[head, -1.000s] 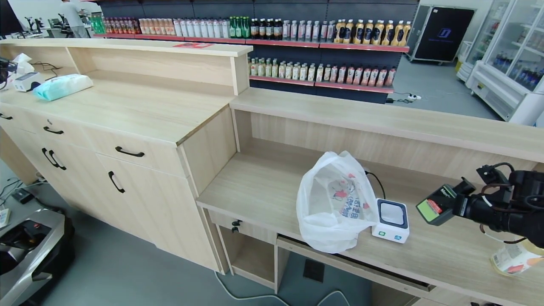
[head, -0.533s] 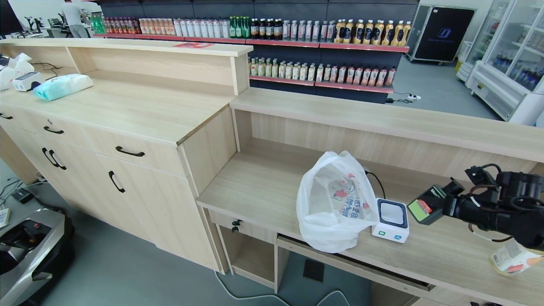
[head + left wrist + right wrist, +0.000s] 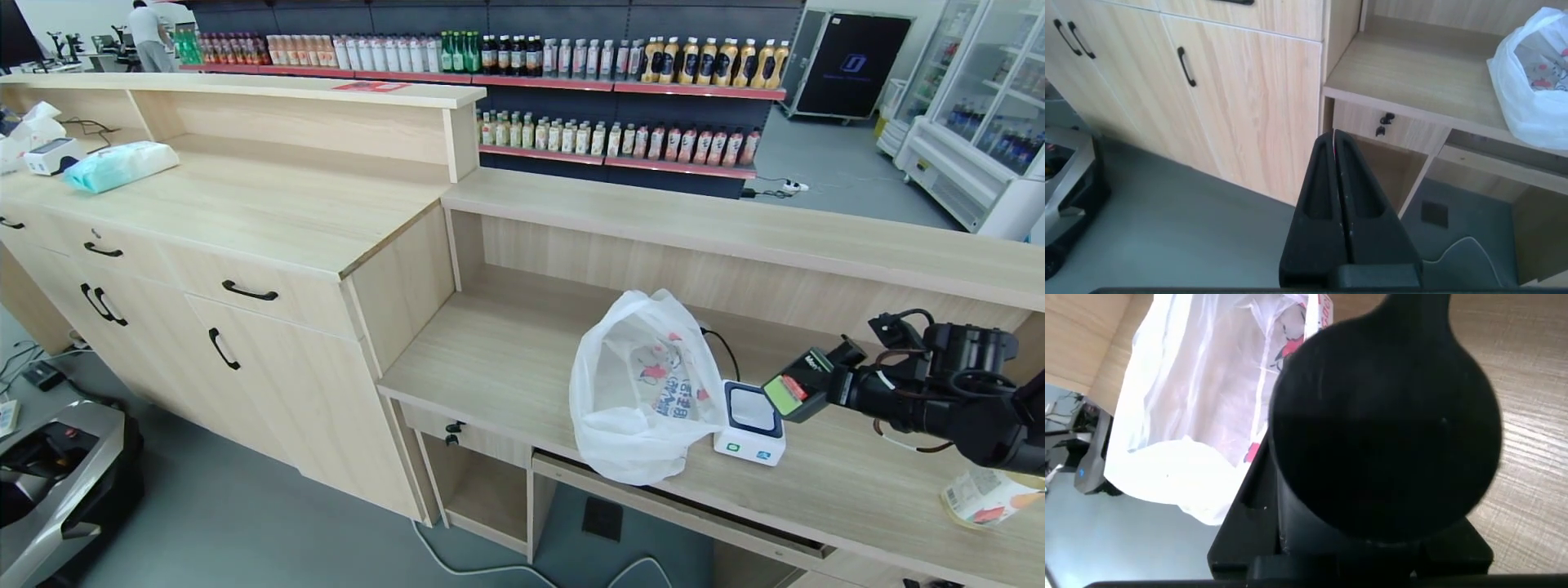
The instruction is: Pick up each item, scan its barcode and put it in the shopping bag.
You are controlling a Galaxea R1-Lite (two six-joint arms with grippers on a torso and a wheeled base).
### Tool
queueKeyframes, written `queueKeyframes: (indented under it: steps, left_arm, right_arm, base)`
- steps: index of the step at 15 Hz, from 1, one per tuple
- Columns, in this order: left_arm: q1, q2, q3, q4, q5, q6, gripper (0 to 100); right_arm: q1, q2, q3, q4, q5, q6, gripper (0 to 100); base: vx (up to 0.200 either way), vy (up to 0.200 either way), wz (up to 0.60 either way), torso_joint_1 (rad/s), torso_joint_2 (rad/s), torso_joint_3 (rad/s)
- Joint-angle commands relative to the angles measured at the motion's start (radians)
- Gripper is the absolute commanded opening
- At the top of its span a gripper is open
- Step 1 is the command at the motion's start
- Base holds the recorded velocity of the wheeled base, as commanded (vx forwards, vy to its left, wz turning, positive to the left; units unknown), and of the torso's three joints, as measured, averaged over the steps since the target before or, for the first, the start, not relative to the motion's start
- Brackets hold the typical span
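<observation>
My right gripper (image 3: 826, 384) is shut on a dark round can (image 3: 793, 391) with a green and red label, held just above and to the right of the white barcode scanner (image 3: 751, 422) on the lower counter. In the right wrist view the can's (image 3: 1384, 416) black end faces the camera, with the shopping bag (image 3: 1184, 425) behind it. The white plastic shopping bag (image 3: 641, 392) stands open to the left of the scanner, touching it. My left gripper (image 3: 1334, 139) is shut on nothing, high over the grey floor in front of the cabinet doors; the bag (image 3: 1535, 73) lies off to one side.
A labelled bottle (image 3: 984, 494) lies on the counter at the far right edge. A teal wipes pack (image 3: 121, 166) and a second scanner (image 3: 51, 155) sit on the higher counter at the left. A raised ledge (image 3: 735, 229) runs behind the lower counter.
My right gripper has carried the can leftward and slightly up, closer to the scanner. The bag and scanner have stayed put.
</observation>
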Motion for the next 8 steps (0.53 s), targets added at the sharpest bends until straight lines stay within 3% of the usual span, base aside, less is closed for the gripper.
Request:
queueKeyframes:
  steps: [1, 8]
  left_arm:
    - [-0.001, 0.000, 0.000, 0.000, 0.000, 0.000, 0]
    - [0.001, 0.000, 0.000, 0.000, 0.001, 0.000, 0]
  right_arm:
    - [0.002, 0.018, -0.030, 0.002, -0.001, 0.000, 0]
    - [0.051, 0.041, -0.079, 0.002, -0.009, -0.002, 0]
  base:
    - [0.000, 0.000, 0.00, 0.000, 0.00, 0.000]
    - [0.000, 0.000, 0.00, 0.000, 0.00, 0.000]
